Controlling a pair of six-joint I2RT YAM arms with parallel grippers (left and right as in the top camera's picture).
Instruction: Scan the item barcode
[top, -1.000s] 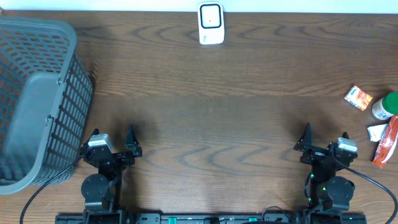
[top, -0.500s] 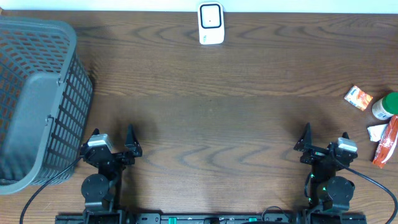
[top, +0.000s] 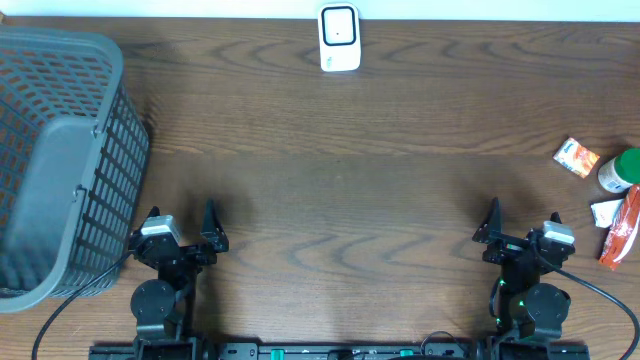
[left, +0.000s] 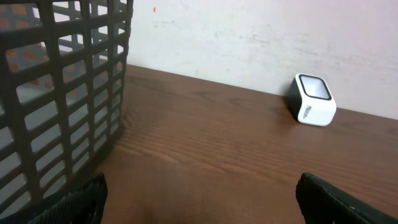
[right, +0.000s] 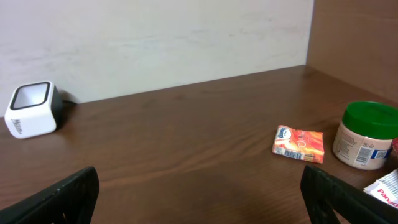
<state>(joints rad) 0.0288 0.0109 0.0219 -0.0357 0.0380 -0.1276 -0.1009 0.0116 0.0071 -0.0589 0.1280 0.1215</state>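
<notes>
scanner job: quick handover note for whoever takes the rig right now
Arms sit at the near edge: left gripper has its jaws open and empty; right gripper the same.
The scanner is at the far edge, centre. Items lie at the right edge: packet, jar, red pouch. The basket is on the left.
Done: nothing yet, no item held.
Left: grasp an item and show its barcode to the scanner.

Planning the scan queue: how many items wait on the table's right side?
4: an orange packet, a green-lidded jar beside it, then a white pack beside a red pouch. The frame edge may hide more.
</notes>
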